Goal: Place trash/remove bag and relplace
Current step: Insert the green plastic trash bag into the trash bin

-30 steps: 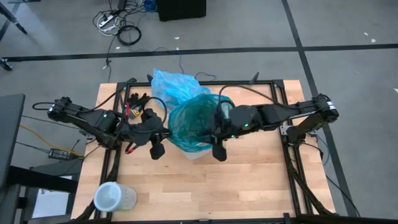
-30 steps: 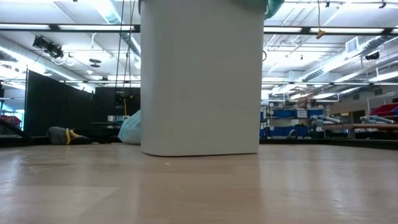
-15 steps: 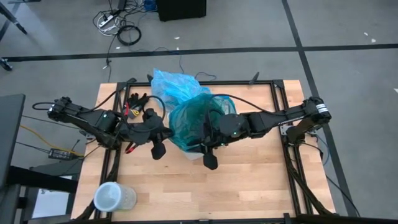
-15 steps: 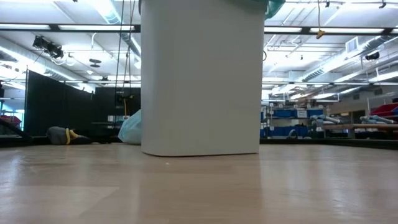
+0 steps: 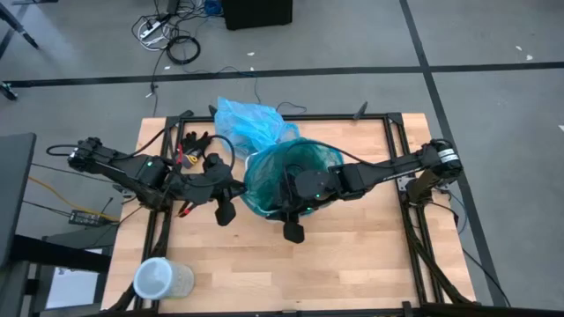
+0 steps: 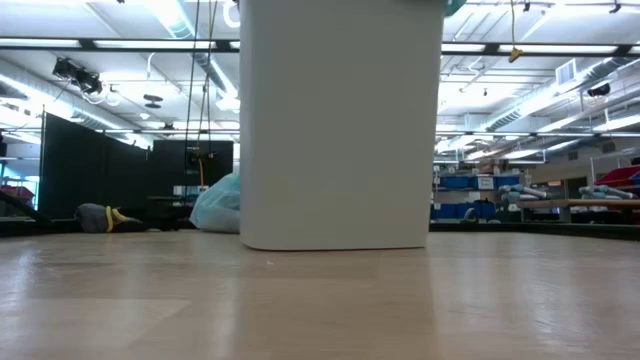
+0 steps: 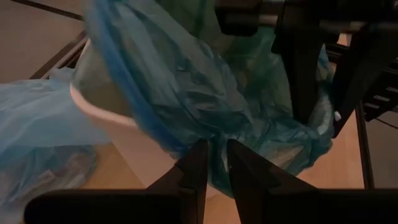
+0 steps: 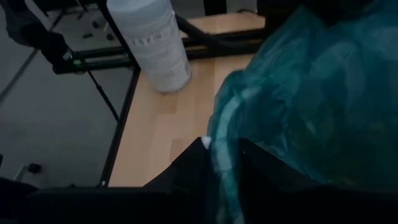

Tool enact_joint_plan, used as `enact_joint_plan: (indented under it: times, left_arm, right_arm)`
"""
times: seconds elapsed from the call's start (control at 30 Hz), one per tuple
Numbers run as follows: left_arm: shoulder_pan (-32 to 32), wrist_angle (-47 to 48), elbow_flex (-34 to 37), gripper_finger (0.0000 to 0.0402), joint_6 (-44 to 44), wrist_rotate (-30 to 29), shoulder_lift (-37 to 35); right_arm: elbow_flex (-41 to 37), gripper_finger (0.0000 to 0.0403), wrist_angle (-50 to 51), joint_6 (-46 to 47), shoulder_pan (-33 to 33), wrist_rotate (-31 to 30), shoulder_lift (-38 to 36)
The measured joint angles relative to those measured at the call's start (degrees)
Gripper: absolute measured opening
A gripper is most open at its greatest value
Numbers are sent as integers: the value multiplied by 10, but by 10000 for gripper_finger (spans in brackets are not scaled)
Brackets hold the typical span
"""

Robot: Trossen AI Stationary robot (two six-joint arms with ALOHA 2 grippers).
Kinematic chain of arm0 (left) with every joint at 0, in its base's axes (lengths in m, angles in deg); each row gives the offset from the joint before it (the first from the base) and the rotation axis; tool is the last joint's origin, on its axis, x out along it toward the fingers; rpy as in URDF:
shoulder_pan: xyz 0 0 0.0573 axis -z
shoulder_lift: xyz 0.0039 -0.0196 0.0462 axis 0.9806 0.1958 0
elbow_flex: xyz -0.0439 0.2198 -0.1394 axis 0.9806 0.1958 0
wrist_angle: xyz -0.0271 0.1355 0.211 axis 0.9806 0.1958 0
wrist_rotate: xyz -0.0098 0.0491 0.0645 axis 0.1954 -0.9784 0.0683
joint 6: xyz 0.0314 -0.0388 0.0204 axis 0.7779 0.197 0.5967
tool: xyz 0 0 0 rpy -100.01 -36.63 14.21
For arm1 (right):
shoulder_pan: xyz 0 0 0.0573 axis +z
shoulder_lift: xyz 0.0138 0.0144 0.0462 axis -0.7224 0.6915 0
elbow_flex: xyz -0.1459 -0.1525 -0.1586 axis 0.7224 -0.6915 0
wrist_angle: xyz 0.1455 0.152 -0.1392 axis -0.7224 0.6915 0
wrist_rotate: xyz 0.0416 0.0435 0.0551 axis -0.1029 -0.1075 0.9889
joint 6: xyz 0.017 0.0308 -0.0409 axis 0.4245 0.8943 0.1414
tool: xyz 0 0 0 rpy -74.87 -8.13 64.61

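**A:** Start nearest. What sits at the front of the table point(image 5: 352, 255)?

**B:** A clear plastic jar point(image 5: 159, 280) with a pale lid. It stands upright at the near left corner, about seven o'clock from the bin and well apart from it.

**A:** And the bin itself?

**B:** A white bin point(image 6: 340, 130) stands upright mid-table. A teal-green bag point(image 5: 295, 167) is draped in it and over its rim.

**A:** Where is the right gripper?

**B:** The right gripper point(image 8: 221, 158) is at the bin's six o'clock edge. Its fingers are drawn narrow, with a fold of the teal-green bag's edge pinched between them.

**A:** The left one?

**B:** The left gripper point(image 7: 211, 163) is at the bin's nine o'clock side. Its fingers are almost together, and the bag's rolled rim runs down into the slit between them. It looks clamped on that same teal-green bag.

**A:** Farther back?

**B:** Black gloves point(image 5: 194, 141) lie near ten o'clock, beside the left arm.

**A:** And the liner the job is about?

**B:** The sky-blue bag point(image 5: 247, 119) lies crumpled at the table's far edge, about eleven o'clock from the bin and touching the teal-green bag. Neither gripper holds it.

**A:** Any trash?

**B:** I cannot tell what is inside the bin.
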Motion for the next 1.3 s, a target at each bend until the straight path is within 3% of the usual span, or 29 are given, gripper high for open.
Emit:
enact_joint_plan:
  times: [0.37,0.6,0.87,1.3]
  left_arm:
    - [0,1,-46,70,67,-7,-7]
    - [-1,-15,-63,70,140,-101,-15]
    - [-24,-5,-63,59,197,-62,44]
    - [-27,132,-63,49,121,-195,34]
  right_arm:
    - [0,75,16,4,0,9,-1]
    - [0,74,16,5,2,8,-1]
    - [0,73,15,5,1,8,-1]
    - [0,70,18,19,1,8,-2]
